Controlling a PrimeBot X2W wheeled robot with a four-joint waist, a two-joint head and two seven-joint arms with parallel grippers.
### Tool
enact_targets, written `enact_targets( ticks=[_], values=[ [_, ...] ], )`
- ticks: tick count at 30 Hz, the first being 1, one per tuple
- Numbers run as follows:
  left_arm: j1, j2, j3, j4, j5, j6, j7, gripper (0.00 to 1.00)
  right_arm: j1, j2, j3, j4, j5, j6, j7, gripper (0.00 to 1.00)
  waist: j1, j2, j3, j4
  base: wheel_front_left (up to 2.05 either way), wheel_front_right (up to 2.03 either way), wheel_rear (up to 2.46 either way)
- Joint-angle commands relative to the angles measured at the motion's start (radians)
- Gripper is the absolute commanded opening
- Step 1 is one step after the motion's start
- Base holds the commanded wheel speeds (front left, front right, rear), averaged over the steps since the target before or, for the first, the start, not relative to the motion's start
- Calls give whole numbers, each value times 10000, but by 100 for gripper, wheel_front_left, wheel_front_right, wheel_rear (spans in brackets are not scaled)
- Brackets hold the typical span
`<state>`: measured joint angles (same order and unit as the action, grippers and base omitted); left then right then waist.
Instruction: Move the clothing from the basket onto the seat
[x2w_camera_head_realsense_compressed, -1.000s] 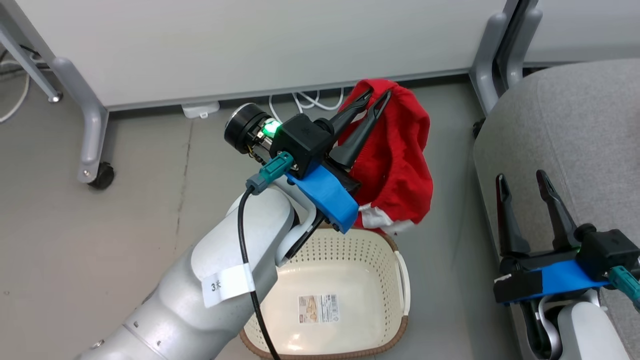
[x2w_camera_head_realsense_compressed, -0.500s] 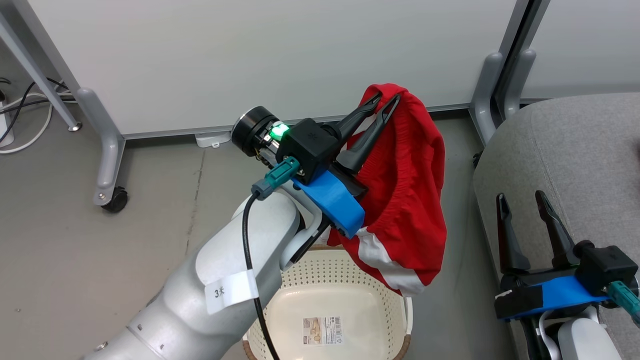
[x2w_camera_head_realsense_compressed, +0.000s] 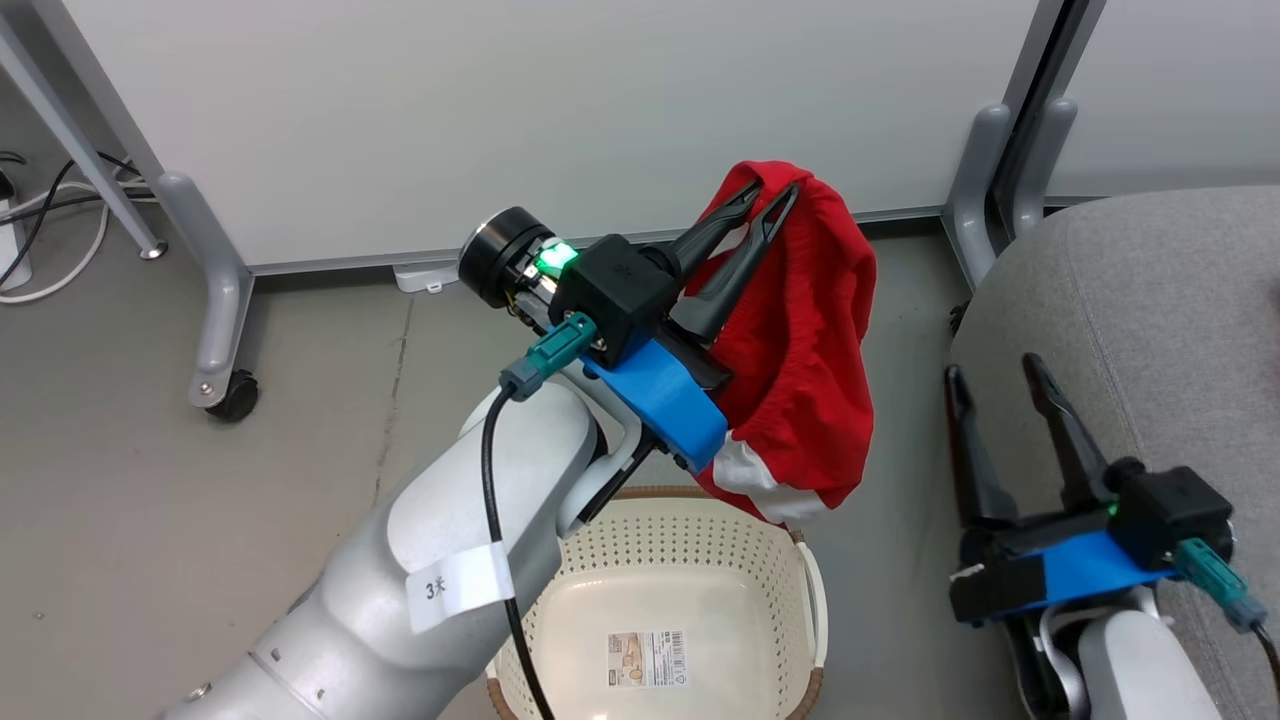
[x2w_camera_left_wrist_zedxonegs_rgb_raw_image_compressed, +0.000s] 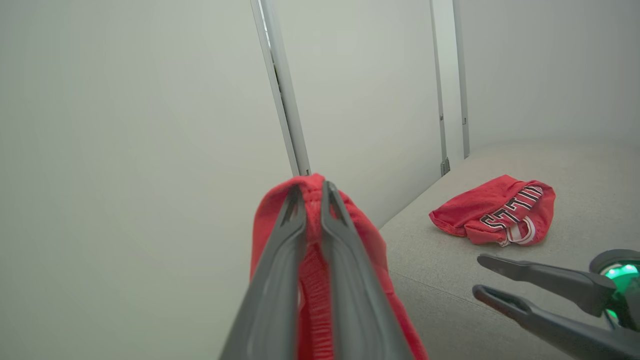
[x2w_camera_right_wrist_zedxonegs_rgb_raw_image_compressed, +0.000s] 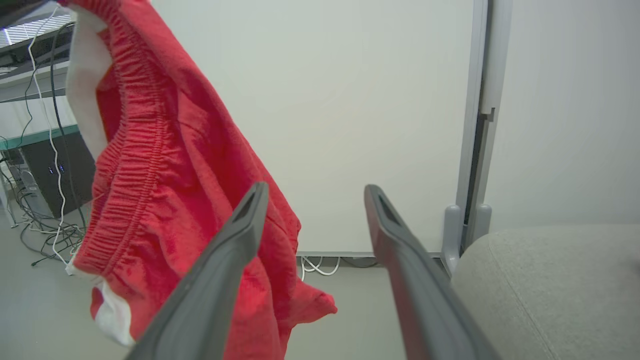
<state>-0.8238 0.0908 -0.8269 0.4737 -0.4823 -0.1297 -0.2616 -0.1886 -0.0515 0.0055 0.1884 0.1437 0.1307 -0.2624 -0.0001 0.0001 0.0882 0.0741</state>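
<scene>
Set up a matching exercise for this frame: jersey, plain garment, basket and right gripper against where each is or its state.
Things:
1. jersey
2. plain garment
3. basket
4. right gripper

Places or states:
A. hanging from the shut left gripper
B. lying on the seat
C. open, holding nothing
D. standing on the floor

Pairs: 1-B, 2-A, 3-D, 4-C
</scene>
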Motion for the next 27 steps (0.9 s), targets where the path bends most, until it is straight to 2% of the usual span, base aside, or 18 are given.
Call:
enact_targets(
  ticks=[1,12,27],
  values=[
    [81,38,52,-44,28,-17,-50,0,-232,16,197,-17,-2,1,-38,100,1,-1,46,-9,0,0,0],
    [-52,-48,117,-153,160,-17,-50,0,-1607,-98,1533,299,-221,1,-38,100,1,-1,427,134,0,0,0],
    [-326,-203,-172,-311,217,-17,-50,0,-3443,-189,2655,1755,-487,1,-38,100,1,-1,839,430,0,0,0]
  ],
)
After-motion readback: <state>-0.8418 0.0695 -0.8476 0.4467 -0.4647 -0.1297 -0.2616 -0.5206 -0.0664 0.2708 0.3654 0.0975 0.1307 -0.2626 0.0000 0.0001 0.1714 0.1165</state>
